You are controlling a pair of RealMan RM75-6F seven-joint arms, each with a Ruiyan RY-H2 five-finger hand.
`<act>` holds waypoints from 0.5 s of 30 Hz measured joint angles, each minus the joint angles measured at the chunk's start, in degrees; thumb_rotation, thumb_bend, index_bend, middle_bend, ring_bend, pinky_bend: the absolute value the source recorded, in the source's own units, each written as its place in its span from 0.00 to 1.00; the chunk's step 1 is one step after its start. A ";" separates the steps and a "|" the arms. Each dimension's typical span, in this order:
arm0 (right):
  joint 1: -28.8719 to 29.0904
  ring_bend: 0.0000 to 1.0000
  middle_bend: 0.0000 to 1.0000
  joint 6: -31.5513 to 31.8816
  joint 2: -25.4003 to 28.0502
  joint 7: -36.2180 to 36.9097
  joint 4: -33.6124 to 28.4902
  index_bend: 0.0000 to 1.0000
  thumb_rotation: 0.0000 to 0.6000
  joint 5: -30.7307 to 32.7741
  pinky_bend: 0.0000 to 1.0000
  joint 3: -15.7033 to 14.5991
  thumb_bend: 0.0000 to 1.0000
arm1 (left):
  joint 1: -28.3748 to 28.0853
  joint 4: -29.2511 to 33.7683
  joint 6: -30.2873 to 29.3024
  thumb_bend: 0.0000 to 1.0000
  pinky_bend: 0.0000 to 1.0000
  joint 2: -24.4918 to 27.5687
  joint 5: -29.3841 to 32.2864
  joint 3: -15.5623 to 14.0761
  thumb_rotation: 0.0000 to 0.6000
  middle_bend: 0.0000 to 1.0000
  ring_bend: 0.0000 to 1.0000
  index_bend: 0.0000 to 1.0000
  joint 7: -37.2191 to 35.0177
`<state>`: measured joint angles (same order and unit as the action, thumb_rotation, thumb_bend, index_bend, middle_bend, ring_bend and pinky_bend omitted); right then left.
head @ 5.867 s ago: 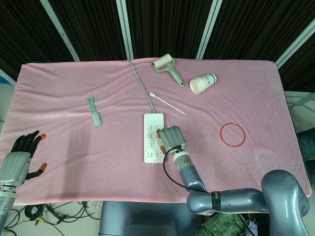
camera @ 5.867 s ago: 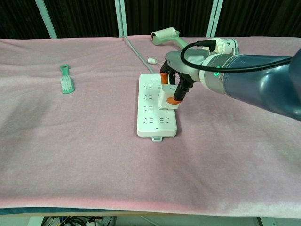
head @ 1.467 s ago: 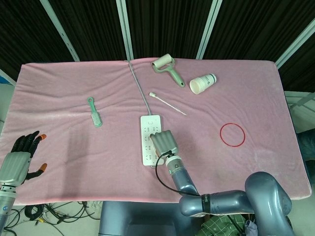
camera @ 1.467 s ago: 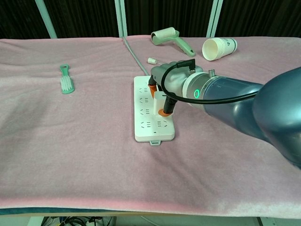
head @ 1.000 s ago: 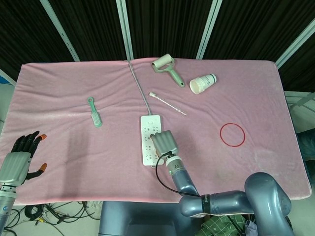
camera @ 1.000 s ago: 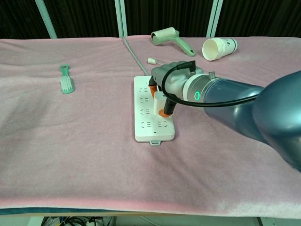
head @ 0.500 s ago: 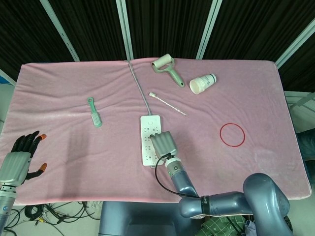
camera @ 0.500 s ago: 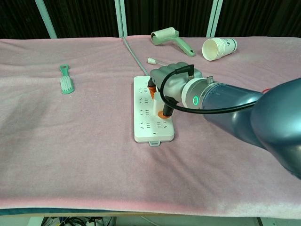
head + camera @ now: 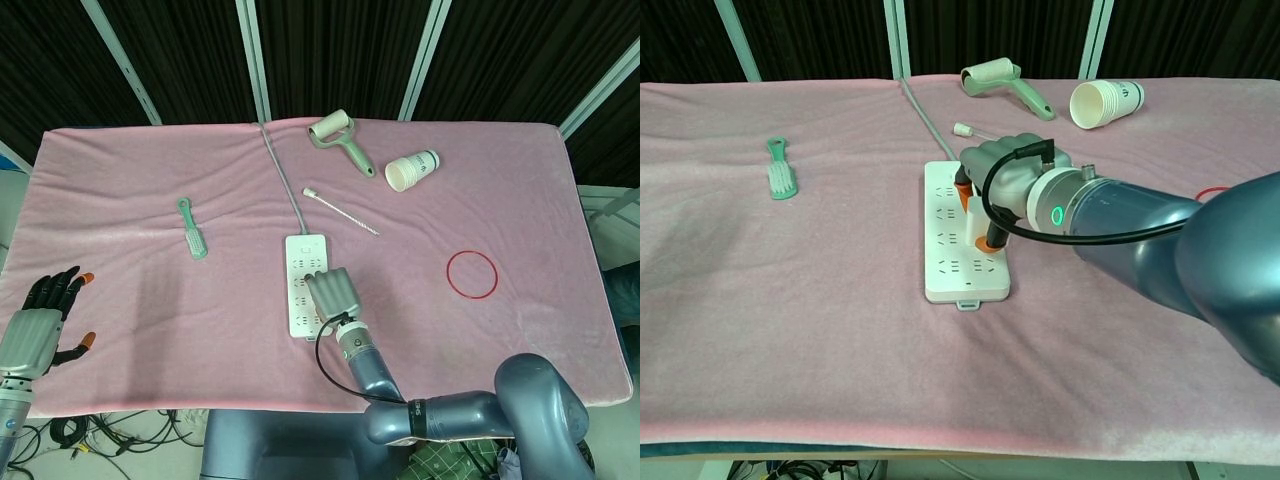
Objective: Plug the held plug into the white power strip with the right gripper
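Observation:
The white power strip (image 9: 299, 268) (image 9: 948, 238) lies lengthwise at the middle of the pink cloth, its grey cable (image 9: 283, 180) running to the far edge. My right hand (image 9: 335, 293) (image 9: 1008, 176) is low over the strip's right side and pinches the white plug (image 9: 976, 216) between orange-tipped fingers (image 9: 986, 243). The plug stands against the strip's face near its middle sockets, and its prongs are hidden. A black cord loops over the back of the hand. My left hand (image 9: 44, 319) hovers off the table's near left corner, fingers spread and holding nothing.
A green brush (image 9: 192, 228) (image 9: 782, 178) lies to the left. At the back are a lint roller (image 9: 338, 135) (image 9: 1002, 82), a tipped paper cup (image 9: 412, 171) (image 9: 1106, 101) and a thin white brush (image 9: 340, 211). A red ring (image 9: 472, 272) lies to the right.
My right hand has sunk lower onto the strip, pressing the plug down against it. The strip has slid slightly left since the earliest frames. The left hand is unmoved.

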<state>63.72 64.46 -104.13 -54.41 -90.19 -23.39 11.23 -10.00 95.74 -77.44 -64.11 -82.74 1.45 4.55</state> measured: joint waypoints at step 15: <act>-0.87 0.43 0.34 -1.05 2.73 1.94 -2.99 0.43 1.00 0.14 0.38 1.32 0.35 | -0.01 -0.02 0.06 0.30 0.00 -0.03 0.10 -0.01 1.00 0.00 0.00 0.09 0.26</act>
<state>62.85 63.41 -101.40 -52.47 -93.18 -23.25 12.55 -10.00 95.72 -77.38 -64.15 -82.64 1.43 4.80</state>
